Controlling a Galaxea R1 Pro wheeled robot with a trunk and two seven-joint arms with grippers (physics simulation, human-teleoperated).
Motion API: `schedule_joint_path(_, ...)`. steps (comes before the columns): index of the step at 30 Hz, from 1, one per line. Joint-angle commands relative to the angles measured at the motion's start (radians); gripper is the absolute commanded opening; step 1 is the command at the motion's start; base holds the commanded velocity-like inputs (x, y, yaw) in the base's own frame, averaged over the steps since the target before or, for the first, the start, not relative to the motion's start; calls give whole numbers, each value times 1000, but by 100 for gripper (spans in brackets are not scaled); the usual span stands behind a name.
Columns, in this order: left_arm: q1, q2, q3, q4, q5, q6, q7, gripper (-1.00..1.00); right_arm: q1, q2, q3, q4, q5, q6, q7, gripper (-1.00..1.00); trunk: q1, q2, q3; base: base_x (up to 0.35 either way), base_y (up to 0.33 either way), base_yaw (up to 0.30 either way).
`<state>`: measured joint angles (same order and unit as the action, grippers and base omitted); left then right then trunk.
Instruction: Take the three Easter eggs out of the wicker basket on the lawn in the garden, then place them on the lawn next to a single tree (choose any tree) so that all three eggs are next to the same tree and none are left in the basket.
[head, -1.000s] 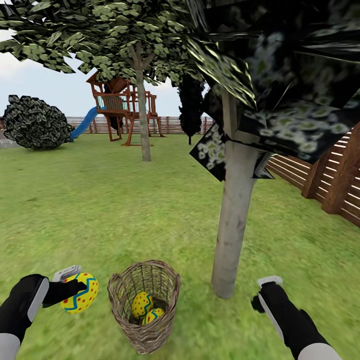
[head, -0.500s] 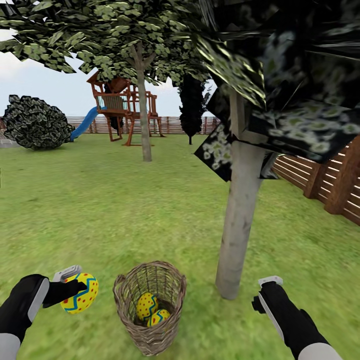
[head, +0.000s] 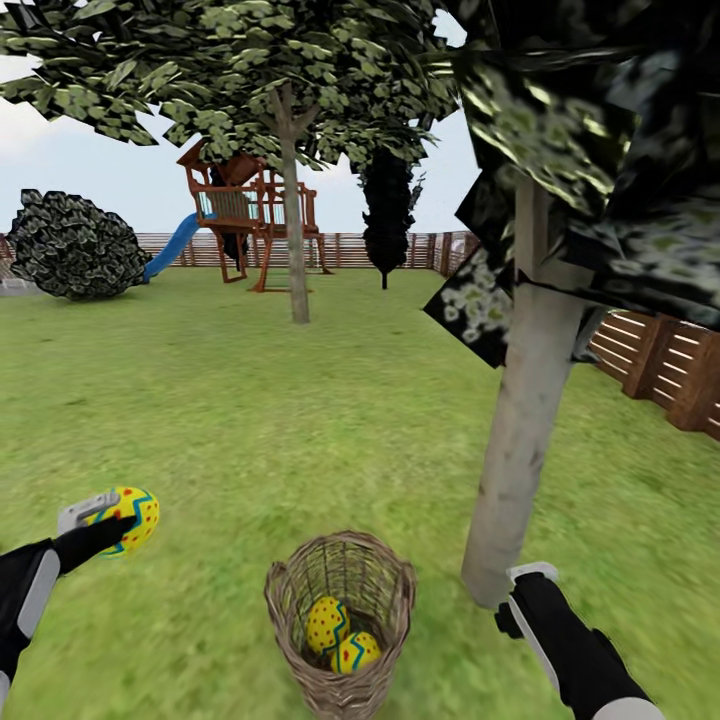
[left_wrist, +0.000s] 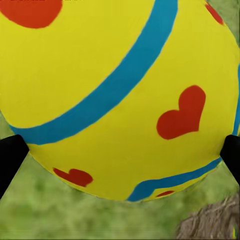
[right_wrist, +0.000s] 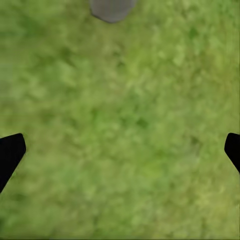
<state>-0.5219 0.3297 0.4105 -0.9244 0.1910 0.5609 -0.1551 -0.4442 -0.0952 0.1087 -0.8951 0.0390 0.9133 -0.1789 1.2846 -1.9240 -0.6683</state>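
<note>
Yellow egg (head: 128, 516) clamped in left tool (head: 100, 520)

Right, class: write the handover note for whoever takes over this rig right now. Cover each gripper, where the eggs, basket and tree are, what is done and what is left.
Left gripper: shut on one Easter egg, held above the lawn, off to the left of the wicker basket.
Right gripper: open, holding nothing, over grass close to the foot of the tree.
Two eggs lie in the basket, which stands on the lawn just left of that trunk.
Done: one egg lifted out.
Left: set it down by the tree, then bring the other two to the same tree.
</note>
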Motion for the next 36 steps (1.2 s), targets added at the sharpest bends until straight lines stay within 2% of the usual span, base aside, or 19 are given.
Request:
schedule_joint_path(1, -1, -1, 2, -2, 11, -25, -1, -100, -25, 1, 7, -2, 13, 4, 11, 100, 0, 0, -1, 204, 306, 0)
schedule_joint_path(4, -1, -19, -5, 5, 17, -116, 7, -100, -25, 1, 12, -2, 13, 4, 11, 100, 0, 0, -1, 205, 305, 0)
schedule_joint_path(6, 0, -28, -5, 8, 14, -127, 9, -100, -25, 0, 12, -5, 13, 5, 11, 100, 0, 0, -1, 205, 304, 0)
schedule_joint_path(13, -1, -30, 1, 7, 13, -131, 9, -100, -25, -3, 11, -8, 13, 7, 10, 100, 0, 0, -1, 20, 176, 0)
schedule_joint_path(21, -1, -28, 1, 15, 11, -126, 9, -100, -25, -3, 9, -10, 13, 6, 10, 100, 0, 0, -1, -118, 315, 0)
schedule_joint_path(26, -1, -26, -1, 43, 13, -131, 9, -100, -25, -4, 9, -49, 13, 11, 10, 100, 0, 0, -1, -80, 323, 0)
schedule_joint_path(32, -1, -30, -5, 51, 12, -131, 11, -100, -24, -18, 4, -43, -15, 5, 19, 100, 0, 0, -1, -14, 308, 0)
schedule_joint_path(36, 0, -31, -7, 53, 13, -131, 10, -100, -24, -18, 4, -38, -6, 8, 18, 100, 0, 0, -1, 0, 307, 0)
